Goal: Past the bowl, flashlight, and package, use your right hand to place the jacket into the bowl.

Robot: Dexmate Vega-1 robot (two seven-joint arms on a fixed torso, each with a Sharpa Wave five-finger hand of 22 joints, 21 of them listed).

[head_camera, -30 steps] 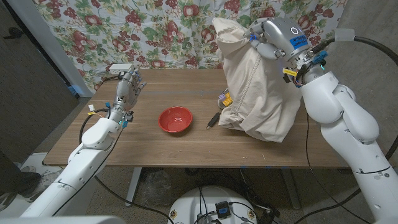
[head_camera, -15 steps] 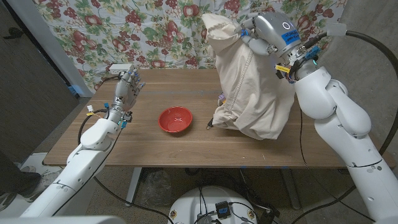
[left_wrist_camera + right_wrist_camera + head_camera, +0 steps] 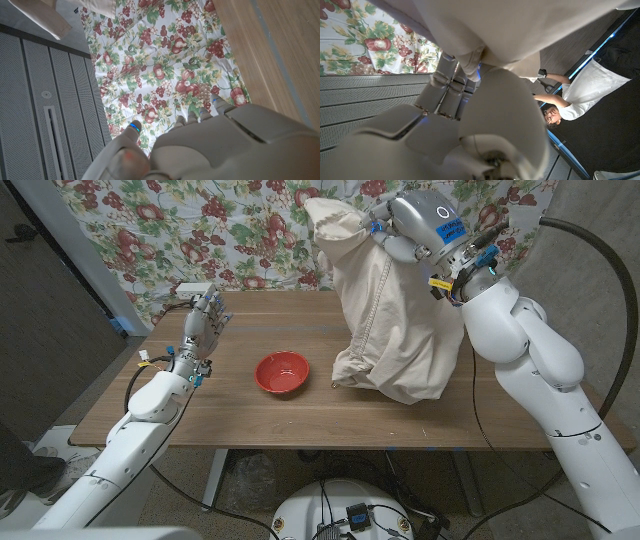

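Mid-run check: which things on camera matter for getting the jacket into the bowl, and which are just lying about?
Part of the job:
- jacket, held up by the right hand, its hem just above the table
- red bowl, with nothing in it

Just lying about:
- left hand, holding nothing
- dark object peeking from under the hem
- floral curtain

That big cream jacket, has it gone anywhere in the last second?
Yes. The right hand, gripping the jacket by its top, carried it left toward the red bowl, and it now covers the things beside it. The bowl and the raised left hand stayed put.
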